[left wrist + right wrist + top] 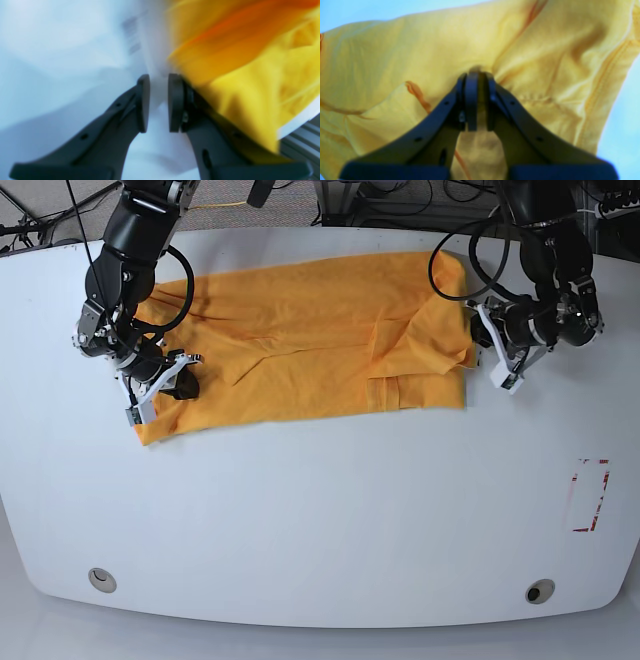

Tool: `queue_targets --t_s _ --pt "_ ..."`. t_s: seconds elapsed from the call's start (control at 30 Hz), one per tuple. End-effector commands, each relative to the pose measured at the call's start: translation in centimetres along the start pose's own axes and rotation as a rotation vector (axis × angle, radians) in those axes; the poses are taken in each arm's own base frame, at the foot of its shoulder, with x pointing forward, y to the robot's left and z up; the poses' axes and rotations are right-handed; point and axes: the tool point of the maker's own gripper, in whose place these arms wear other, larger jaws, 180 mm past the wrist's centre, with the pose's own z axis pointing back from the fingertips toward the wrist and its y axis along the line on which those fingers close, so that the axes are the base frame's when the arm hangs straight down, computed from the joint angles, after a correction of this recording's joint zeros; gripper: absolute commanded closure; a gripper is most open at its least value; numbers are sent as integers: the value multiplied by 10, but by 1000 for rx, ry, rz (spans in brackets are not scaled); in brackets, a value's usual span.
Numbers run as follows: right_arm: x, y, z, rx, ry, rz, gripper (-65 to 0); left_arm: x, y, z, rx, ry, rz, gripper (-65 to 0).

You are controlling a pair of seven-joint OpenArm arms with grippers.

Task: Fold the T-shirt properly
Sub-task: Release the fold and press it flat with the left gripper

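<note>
one t-shirt (300, 345), one table (320, 520), two grippers: left gripper (487, 345), right gripper (172, 385).

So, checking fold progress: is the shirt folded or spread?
Partly folded: the T-shirt lies mostly flat, one side doubled over near the left hand.

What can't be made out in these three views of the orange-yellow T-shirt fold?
- Left wrist view: motion blur smears the soft orange-yellow T-shirt; whether the dark left gripper pinches any cloth is unclear.
- Right wrist view: the dark right gripper covers the fabric it clamps.
- Base view: the red-edged mark on the white table is too small to identify.
</note>
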Motion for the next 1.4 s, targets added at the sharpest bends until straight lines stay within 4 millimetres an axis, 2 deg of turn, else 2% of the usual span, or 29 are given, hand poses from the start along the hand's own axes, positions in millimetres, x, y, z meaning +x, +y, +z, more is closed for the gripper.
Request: queue_targets --t_s 0.0,0.07,0.2,0.33,0.53,0.7,0.83,1.03,1.2,1.3,1.37 --pt "-32 -8 1 -45 152 20 -51 24 -15 5 -11 -52 -91 -106" --pt "-33 -3 -2 -33 150 13 -51 38 -40 4 -42 -61 -192 -106" --pt "-34 1 -4 -26 149 8 -51 60 -74 13 -63 -111 -336 -106" --pt "-35 2 -4 -23 149 6 -51 65 -101 17 -91 -130 -423 -106" --pt "-37 2 -4 -23 153 4 -51 60 -95 22 -60 -85 -445 -106" --pt "-37 2 -4 -23 153 4 -51 51 -70 30 -4 -43 -460 -106" --pt "-36 2 -4 -23 152 5 -51 50 -61 34 18 -45 -444 -106" --pt "-36 2 -4 -23 152 5 -51 52 -64 33 11 -46 -451 -107" --pt "-37 3 -5 -22 154 5 -51 55 -76 26 -17 -36 -494 -107" --pt "-36 3 -5 -22 152 6 -51 53 -88 21 -47 -23 -525 -107" --pt "-34 3 -5 -22 150 7 -51 47 -106 13 -95 1 -570 -107"
